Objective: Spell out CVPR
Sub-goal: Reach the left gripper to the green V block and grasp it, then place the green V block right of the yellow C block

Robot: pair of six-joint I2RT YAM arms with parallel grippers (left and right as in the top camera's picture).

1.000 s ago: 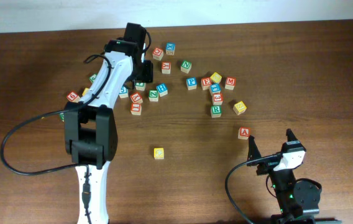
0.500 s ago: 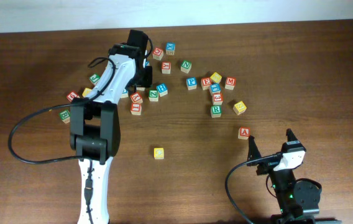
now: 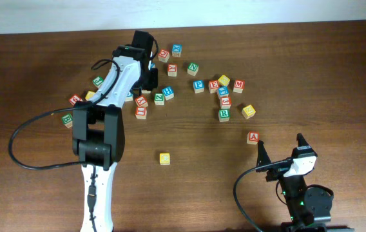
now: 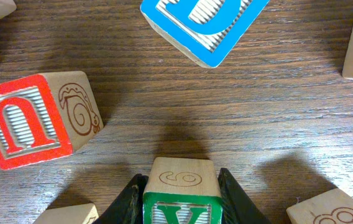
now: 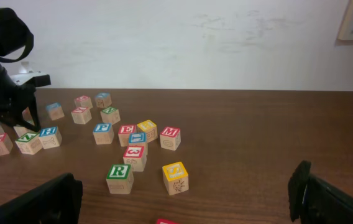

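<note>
In the left wrist view a wooden block with a green V (image 4: pixel 181 198) on its face sits between the fingers of my left gripper (image 4: pixel 181 180), which is still closing on it. Overhead, that gripper (image 3: pixel 148 80) is down in the back-left cluster of blocks and covers the V block. A yellow C block (image 3: pixel 164 158) lies alone in the middle of the table. A blue P block (image 3: pixel 198 85) and a green R block (image 3: pixel 224 115) lie to the right. My right gripper (image 3: pixel 279 151) stands open and empty near the front right.
A red U block (image 4: pixel 24 121) and a blue-faced block (image 4: pixel 204 25) lie close around the V block. Several more letter blocks are scattered across the back, with a red A block (image 3: pixel 253 137) near the right gripper and a yellow block (image 5: pixel 175 177) beside the R block (image 5: pixel 119 177).
The left gripper's jaws are closing onto the V block. The left arm shifted a little early on, then held still. The right arm has not moved.
</note>
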